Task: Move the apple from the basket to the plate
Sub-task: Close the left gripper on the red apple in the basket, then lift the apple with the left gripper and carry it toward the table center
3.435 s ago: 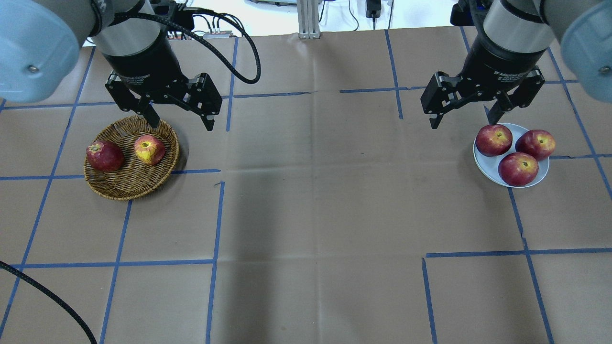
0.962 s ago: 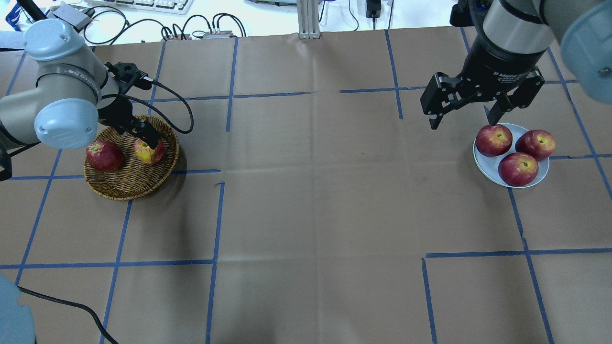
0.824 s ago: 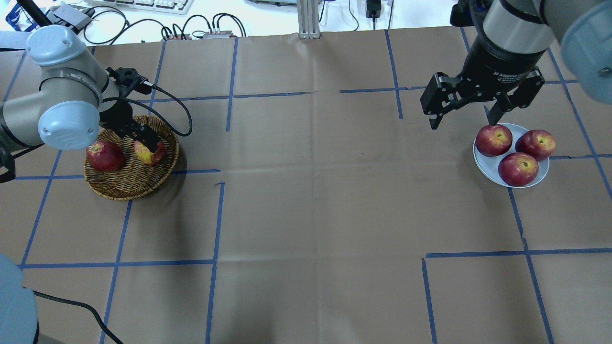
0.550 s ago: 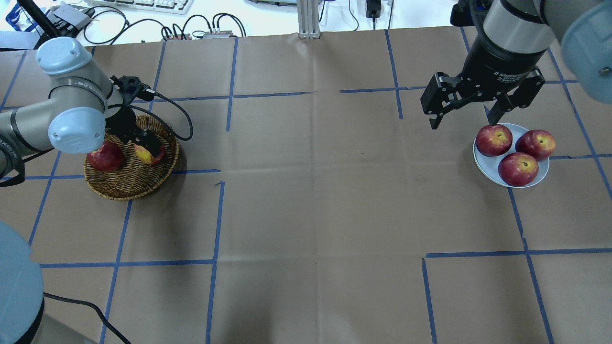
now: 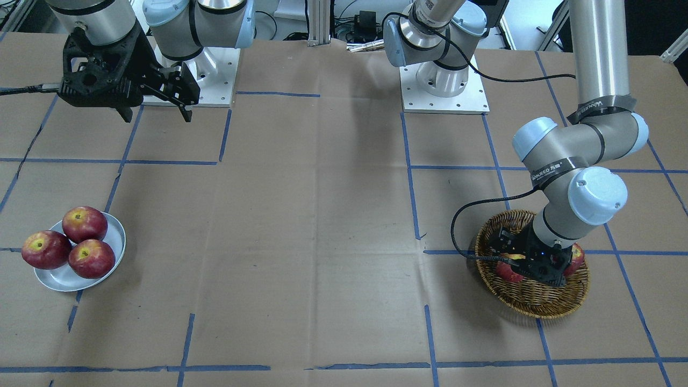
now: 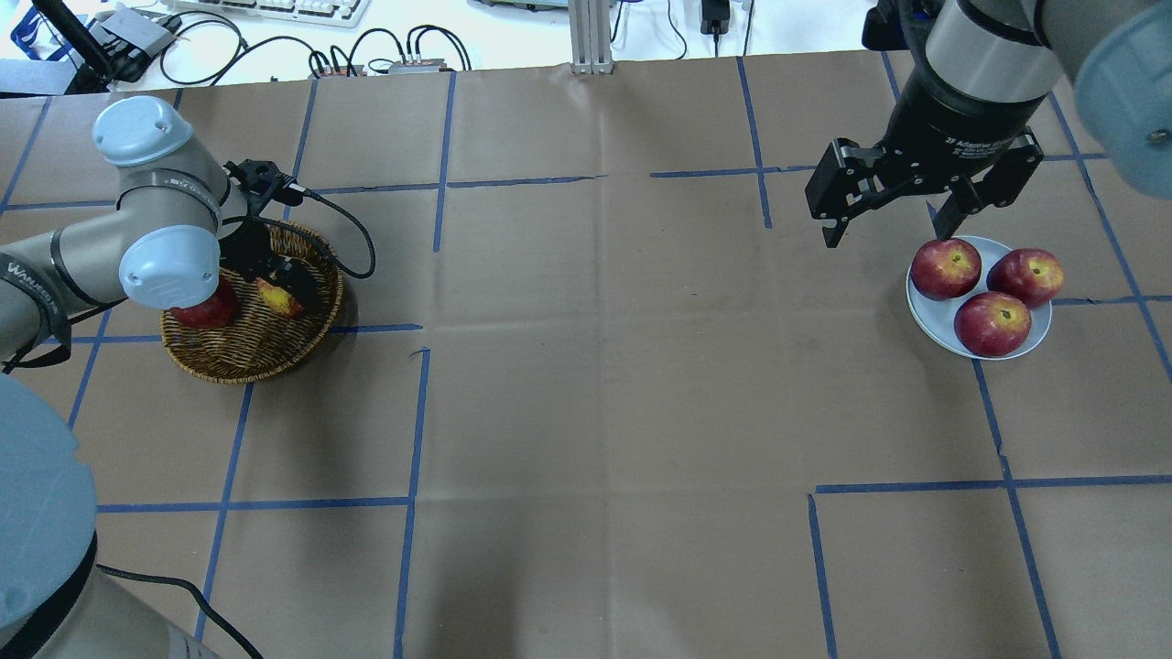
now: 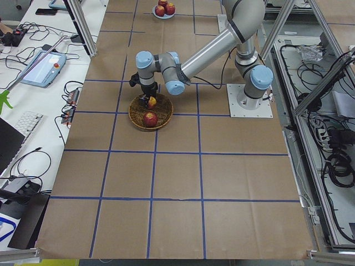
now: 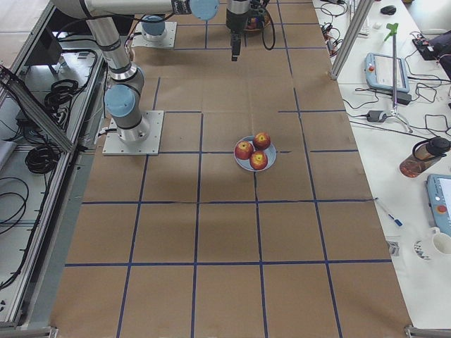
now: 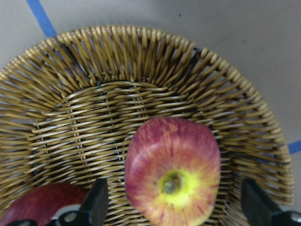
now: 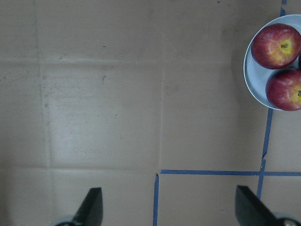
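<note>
The pinkish-red, yellow-streaked apple [image 9: 173, 181] lies stem-up in the round tan wicker basket [image 9: 141, 42], and the left gripper [image 9: 175, 208], which hung high over the basket's rim seconds ago, has come down so its wide-spread fingers [image 9: 96, 207] straddle the fruit without touching it, a darker red apple [image 9: 37, 207] just beside one finger. Closing looks like the next step, with the lift and carry across the brown-paper tabletop [image 6: 595, 366] to the round pale grey-white plate [image 5: 58, 280] still to do. The right gripper [image 6: 886, 233] hangs wide open near that plate, which already bears three dark-red apples [image 6: 993, 323].
</note>
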You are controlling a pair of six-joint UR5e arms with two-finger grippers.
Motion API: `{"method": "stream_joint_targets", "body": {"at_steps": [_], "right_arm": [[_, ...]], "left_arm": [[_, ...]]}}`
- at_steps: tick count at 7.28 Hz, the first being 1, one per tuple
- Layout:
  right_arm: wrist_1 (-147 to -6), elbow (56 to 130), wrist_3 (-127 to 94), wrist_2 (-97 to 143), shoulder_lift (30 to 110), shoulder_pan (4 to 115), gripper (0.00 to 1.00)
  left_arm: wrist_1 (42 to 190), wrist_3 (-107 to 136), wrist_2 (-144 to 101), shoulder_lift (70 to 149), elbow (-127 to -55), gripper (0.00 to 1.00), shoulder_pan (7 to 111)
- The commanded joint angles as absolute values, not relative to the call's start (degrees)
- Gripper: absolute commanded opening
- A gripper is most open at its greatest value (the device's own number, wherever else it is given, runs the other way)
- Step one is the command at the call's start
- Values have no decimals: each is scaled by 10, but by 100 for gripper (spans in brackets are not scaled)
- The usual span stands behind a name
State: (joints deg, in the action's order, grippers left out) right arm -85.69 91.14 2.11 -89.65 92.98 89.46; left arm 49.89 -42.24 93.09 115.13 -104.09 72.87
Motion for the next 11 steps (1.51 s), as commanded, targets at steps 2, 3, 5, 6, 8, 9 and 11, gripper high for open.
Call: {"method": "stream_joint_targets", "body": {"at_steps": [2,3,5,6,8,9,11], "right_arm": [[-857,911,21,-896,931,896,100],[-857,911,21,-896,931,896,100],[-857,911,21,-896,931,896,100],[-857,911,21,-896,932,896,100],[-857,911,21,-896,931,895,100],[-857,911,21,-896,931,896,100],[-857,912,21,-896,931,895,100]], "left_arm": [[488,-420,930,1164,-1042,67,729],[488,-420,929,1162,-1035,50,729],[489,-411,927,1143,-1026,41,744],[496,-382,926,1124,-1021,41,759],[528,-235,924,1074,-1020,41,865],[535,-141,925,1072,-1019,41,927],[528,59,922,1094,-1017,41,1044]]}}
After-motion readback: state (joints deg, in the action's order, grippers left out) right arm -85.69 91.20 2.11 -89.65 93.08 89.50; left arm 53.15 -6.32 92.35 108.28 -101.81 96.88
